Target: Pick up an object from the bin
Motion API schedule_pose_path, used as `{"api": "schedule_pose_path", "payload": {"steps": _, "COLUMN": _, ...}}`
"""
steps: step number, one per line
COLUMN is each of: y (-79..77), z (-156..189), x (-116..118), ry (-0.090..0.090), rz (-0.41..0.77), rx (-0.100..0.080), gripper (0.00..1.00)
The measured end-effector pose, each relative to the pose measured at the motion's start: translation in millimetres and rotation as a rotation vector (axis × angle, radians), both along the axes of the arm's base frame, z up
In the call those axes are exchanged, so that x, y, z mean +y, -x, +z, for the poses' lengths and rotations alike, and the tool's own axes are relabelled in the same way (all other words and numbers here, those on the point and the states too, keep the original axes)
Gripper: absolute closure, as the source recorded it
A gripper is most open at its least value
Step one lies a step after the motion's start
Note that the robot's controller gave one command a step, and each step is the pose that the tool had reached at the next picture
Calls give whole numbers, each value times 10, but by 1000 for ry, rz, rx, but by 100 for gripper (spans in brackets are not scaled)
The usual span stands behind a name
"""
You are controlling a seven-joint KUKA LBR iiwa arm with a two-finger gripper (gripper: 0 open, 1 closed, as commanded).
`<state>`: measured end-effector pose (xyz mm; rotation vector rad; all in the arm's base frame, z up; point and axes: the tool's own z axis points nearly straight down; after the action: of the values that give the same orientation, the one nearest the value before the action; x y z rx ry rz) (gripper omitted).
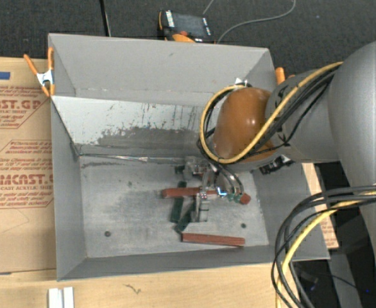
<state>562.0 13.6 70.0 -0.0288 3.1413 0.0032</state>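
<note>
My gripper [202, 201] is low in the bin, right of the middle, under the orange wrist cover. It stands over a short red-brown bar [177, 192] and a dark green piece [181, 213] that lie crossed beneath it. The bar sticks out to the gripper's left, and the green piece runs down and to the left from it. I cannot tell whether the gripper touches either one. A small red and green thing [242, 199] lies just to its right.
A longer red-brown stick [213, 239] lies flat near the bin's front wall, below the gripper. The arm and its yellow and black cables come in from the right, over the bin's right rim. The bin's left half is bare grey floor.
</note>
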Motion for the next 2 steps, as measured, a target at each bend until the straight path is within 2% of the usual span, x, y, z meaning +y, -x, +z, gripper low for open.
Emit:
{"api": "schedule_pose_path", "payload": {"steps": 1, "y": -9, "z": 31, "x": -3, "ry": 0, "rz": 0, "rx": 2, "gripper": 100}}
{"api": "schedule_pose_path", "payload": {"steps": 2, "y": -209, "z": 819, "x": 331, "ry": 0, "rz": 64, "rx": -11, "gripper": 100}}
